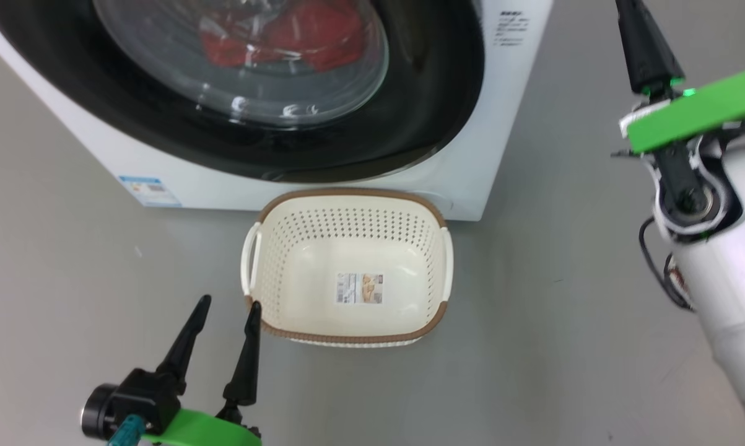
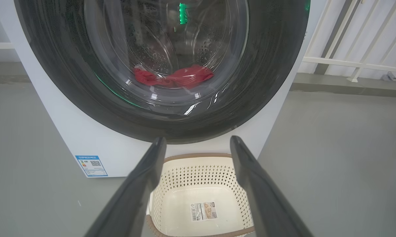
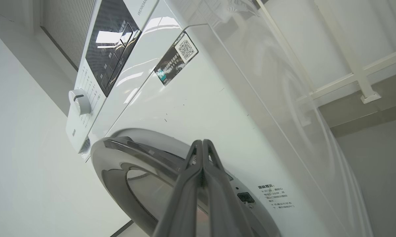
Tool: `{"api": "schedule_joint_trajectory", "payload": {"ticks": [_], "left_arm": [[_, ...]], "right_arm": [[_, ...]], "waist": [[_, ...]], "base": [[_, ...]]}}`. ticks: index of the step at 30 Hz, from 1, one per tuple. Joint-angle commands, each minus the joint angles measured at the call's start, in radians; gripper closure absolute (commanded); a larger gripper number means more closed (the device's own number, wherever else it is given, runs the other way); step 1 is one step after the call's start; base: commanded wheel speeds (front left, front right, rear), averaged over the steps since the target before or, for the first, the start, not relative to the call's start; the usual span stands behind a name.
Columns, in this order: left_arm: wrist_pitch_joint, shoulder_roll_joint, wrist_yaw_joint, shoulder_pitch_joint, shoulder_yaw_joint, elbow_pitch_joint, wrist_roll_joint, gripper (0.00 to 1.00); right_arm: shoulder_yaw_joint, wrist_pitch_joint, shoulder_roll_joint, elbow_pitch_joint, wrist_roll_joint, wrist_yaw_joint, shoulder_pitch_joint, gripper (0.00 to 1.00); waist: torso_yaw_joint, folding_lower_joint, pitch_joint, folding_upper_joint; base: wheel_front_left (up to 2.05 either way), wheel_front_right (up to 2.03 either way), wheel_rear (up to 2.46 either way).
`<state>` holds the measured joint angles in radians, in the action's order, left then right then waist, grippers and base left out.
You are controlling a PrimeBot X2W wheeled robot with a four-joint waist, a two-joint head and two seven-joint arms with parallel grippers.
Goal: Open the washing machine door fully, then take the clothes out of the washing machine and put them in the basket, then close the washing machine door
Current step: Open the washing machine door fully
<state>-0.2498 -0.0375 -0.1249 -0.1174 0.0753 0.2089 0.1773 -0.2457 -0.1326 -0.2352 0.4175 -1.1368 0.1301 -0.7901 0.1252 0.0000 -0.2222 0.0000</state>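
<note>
The washer (image 1: pixel 465 179) stands on the grey floor (image 1: pixel 564 310) with its door (image 1: pixel 434 93) standing a little off the white front, the black rim ringing the bulged glass. Through the glass the red clothes (image 1: pixel 322 37) lie in a heap at the bottom of the steel drum. The basket (image 1: pixel 347 196) sits on the floor just in front of the washer, below the door's lower edge, with a paper label (image 1: pixel 360 288) on its bottom. A blue sticker (image 1: pixel 149 191) is on the washer's lower left corner. The left gripper (image 1: pixel 230 302) hovers low, just beside the basket's near left corner, its two fingers spread wide with nothing between them; in its wrist view they frame the basket and point toward the door. The right gripper (image 3: pixel 201 144) is raised at the washer's right side, its fingers pressed together and holding nothing. In its wrist view the tips lie over the right edge of the door's rim; whether they touch it I cannot tell. Above them are the dial (image 3: pixel 79 101) and the dark control panel (image 3: pixel 114 46).
</note>
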Motion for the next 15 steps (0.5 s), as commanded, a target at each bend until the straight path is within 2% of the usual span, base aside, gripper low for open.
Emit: {"api": "schedule_joint_trajectory", "payload": {"ticks": [1, 8, 15], "left_arm": [[-0.012, -0.013, -0.005, -0.034, -0.024, -0.018, 0.003, 0.0], [-0.012, -0.013, -0.006, -0.069, 0.002, -0.011, 0.019, 0.0], [-0.012, -0.013, -0.006, -0.091, 0.028, -0.001, 0.037, 0.0]], "right_arm": [[-0.024, 0.017, -0.002, -0.015, -0.028, 0.001, -0.035, 1.0], [-0.073, 0.2, -0.042, 0.057, -0.212, 0.001, -0.157, 1.0], [-0.094, 0.408, -0.074, 0.152, -0.336, 0.001, -0.25, 1.0]], "waist": [[0.032, 0.0, -0.033, 0.0], [0.069, 0.0, -0.075, 0.0], [0.102, 0.0, -0.11, 0.0]], "base": [[0.0, 0.0, 0.0], [0.0, 0.0, 0.0], [0.0, 0.0, 0.0]]}}
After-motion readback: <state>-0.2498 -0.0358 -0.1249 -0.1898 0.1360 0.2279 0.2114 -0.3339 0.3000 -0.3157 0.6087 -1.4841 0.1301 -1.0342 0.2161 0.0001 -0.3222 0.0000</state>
